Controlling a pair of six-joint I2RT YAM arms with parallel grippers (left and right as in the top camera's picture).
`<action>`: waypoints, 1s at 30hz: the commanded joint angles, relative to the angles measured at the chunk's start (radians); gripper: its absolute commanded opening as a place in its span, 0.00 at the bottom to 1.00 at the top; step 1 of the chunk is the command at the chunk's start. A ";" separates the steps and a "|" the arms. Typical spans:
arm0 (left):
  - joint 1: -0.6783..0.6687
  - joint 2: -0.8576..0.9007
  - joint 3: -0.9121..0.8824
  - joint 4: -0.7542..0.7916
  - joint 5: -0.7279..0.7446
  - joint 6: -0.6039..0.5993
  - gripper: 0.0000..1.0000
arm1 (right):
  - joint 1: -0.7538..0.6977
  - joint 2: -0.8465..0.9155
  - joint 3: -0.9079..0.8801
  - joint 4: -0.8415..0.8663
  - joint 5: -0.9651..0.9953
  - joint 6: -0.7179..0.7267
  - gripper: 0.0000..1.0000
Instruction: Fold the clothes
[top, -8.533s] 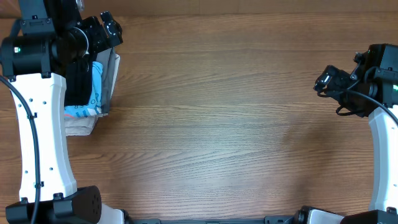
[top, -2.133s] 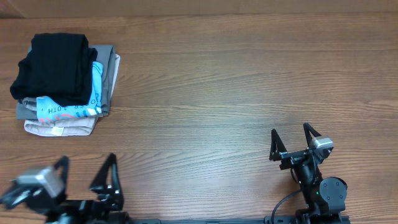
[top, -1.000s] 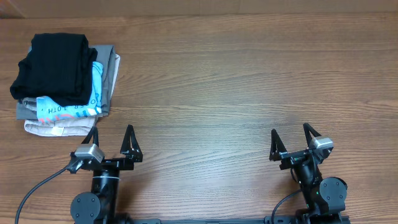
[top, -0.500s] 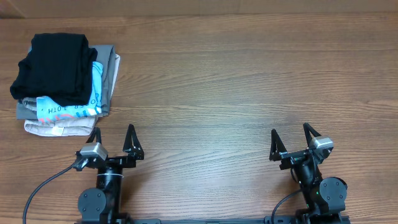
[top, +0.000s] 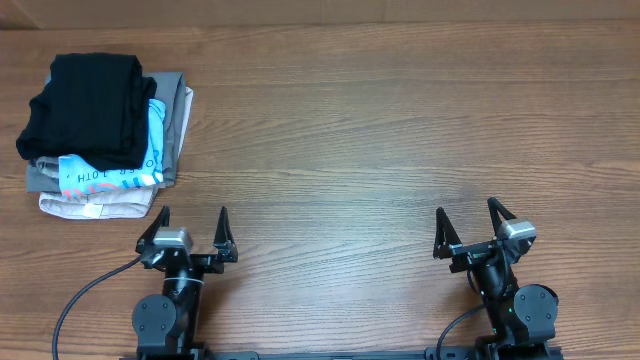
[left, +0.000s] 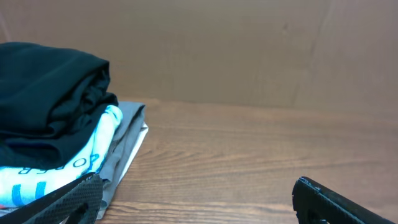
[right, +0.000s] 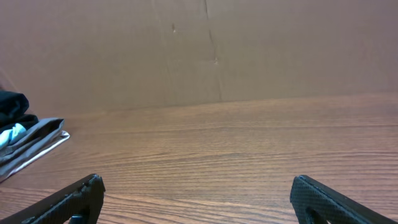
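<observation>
We count four folded garments, all in one stack (top: 165, 150): one black T-shirt (top: 85, 95), one light-blue-and-white printed piece (top: 110, 176), one grey piece (top: 179, 118) and one beige piece (top: 95, 205). We see no loose garment apart from these four. We count one table (top: 380, 130) under everything. We count two tools, the left tool (top: 193, 214) and the right tool (top: 466, 208). Each tool has two fingers (top: 440, 228), which makes four fingers in all.

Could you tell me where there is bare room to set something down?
Everything right of the folded garments is bare table, including the strip between the open left gripper and right gripper. Only the far-left corner is crowded, where the black T-shirt tops that pile.
</observation>
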 joint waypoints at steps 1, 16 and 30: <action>-0.007 -0.013 -0.008 -0.021 0.034 0.087 1.00 | 0.005 -0.008 -0.010 0.005 -0.005 -0.004 1.00; -0.006 -0.012 -0.008 -0.050 0.032 0.088 1.00 | 0.005 -0.008 -0.010 0.005 -0.005 -0.004 1.00; -0.006 -0.012 -0.008 -0.050 0.032 0.088 1.00 | 0.005 -0.008 -0.010 0.005 -0.005 -0.004 1.00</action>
